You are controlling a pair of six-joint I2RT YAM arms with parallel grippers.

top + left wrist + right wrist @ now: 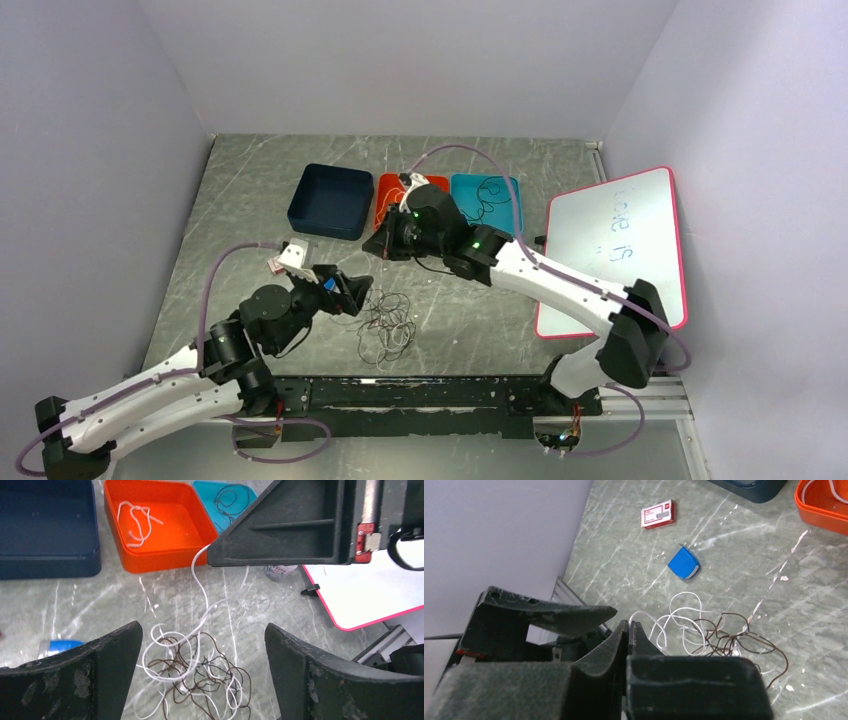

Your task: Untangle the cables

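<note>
The right hand (629, 626), pinched shut on a white cable (202, 587), should draw it slowly clear of the tangle (200, 662) on the desk (75, 610); the left hand (202, 630), wide open above, could pin the dark loops (175, 685)

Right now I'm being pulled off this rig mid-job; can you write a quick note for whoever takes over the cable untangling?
Left gripper: jaws open, over the tangle, holding nothing.
Right gripper: jaws shut on a white cable that leads up out of the tangle.
Done: a second white cable lies in the orange tray, a dark cable in the teal tray.
Left: white and brown cables in the tangle, unsorted.
</note>
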